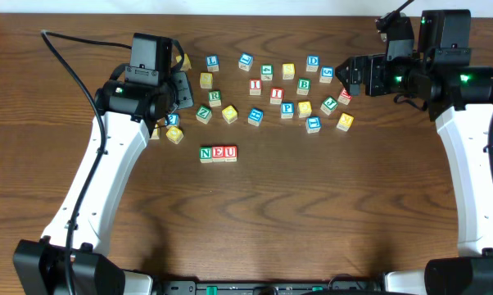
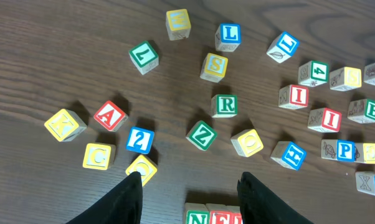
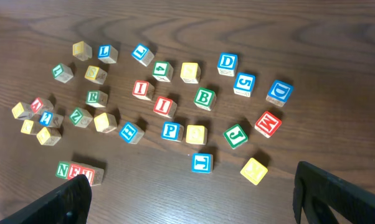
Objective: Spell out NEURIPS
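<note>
Next letter looks like R: the N-E-U row (image 1: 218, 153) sits lined up on the surface (image 1: 312, 213), so the green R cube (image 2: 224, 105) is the one to fetch. Left tool (image 2: 189, 180) hangs above the surface, jaws partly apart, nothing btwn them, nothing held. From it, R lies straight ahead & a touch right of its centre line. The row is on the tool's near side, at the bottom edge of the wrist view. Snag: a green Z cube (image 2: 202, 135) & a yellow cube (image 2: 246, 142) sit nearer the tool than R, one each side of the line to it. Both are close to R but not touching, so the descent prob. has to clear them. R is a cube, so no long axis. Its sides run about square to the tool's gap, so I'd guess little wrist turn is needed. Right tool (image 3: 190, 186) is wide open, empty, & well away from R across the scatter, so the left arm is the nearer one.
</note>
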